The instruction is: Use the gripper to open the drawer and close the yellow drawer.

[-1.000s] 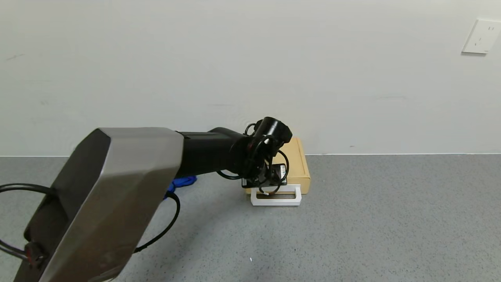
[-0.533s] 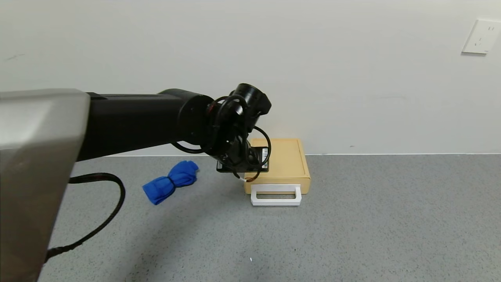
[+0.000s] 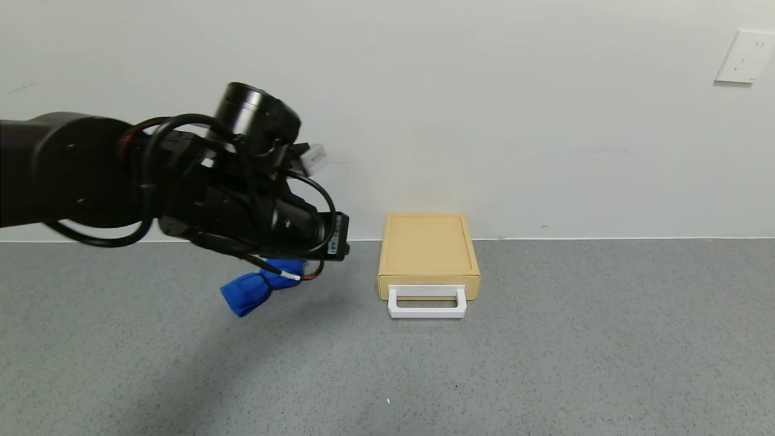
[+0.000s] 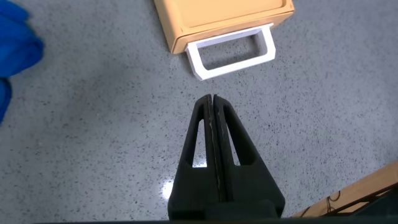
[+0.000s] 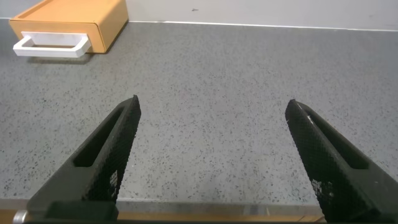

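my left claw (image 4: pixel 212 102) hangs up in the air above the grey bench (image 3: pixel 575 339), off to the left of the drawer (image 3: pixel 428 254) and well apart from it. its two black fingers (image 4: pixel 219 149) are pressed flat together with nothing between them. the drawer is a small flat yellow box that sits at the back of the bench, right against the white wall (image 3: pixel 484 109). it looks pushed all the way in, and its white loop handle (image 3: pixel 427 302) sticks out at the front, just above the bench. a blue rolled-up cloth (image 3: pixel 260 287) lies on the bench to the left of the drawer, partly hidden behind my left arm. my right claw (image 5: pixel 211 121) waits low over the bench on the other side, spread wide open and holding nothing, with the drawer far off from it. a white wall plug plate (image 3: pixel 746 56) is high on the wall at the right.
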Controlling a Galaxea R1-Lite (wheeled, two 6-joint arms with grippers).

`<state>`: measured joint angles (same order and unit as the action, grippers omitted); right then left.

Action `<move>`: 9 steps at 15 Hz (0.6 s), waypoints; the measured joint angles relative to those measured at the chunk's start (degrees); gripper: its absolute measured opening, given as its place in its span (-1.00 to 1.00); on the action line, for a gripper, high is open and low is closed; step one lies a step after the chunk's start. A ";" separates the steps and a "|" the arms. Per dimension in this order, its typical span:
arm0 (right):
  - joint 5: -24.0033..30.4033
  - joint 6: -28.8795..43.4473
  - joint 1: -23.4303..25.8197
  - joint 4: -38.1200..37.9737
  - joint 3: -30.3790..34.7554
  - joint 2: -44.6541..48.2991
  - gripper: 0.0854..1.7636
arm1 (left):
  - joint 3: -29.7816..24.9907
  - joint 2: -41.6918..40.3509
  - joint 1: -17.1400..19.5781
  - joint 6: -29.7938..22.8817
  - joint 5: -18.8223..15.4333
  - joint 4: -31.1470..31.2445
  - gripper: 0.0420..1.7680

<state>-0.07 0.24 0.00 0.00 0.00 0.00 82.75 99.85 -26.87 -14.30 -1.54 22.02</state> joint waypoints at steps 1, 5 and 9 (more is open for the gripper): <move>-0.02 0.02 0.00 0.00 0.00 0.00 0.94 | -4.53 -3.38 0.77 0.91 -0.89 -3.06 -0.93; -0.02 0.00 0.00 0.00 0.00 0.00 0.94 | -18.92 -15.81 2.28 2.78 -4.72 -9.73 -0.93; -0.04 0.02 0.02 0.00 0.00 0.00 0.94 | -24.59 -23.15 2.82 3.30 -7.85 -10.41 -0.27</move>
<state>-0.11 0.27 0.02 0.00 0.00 0.00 58.16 76.70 -24.05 -11.00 -9.39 11.61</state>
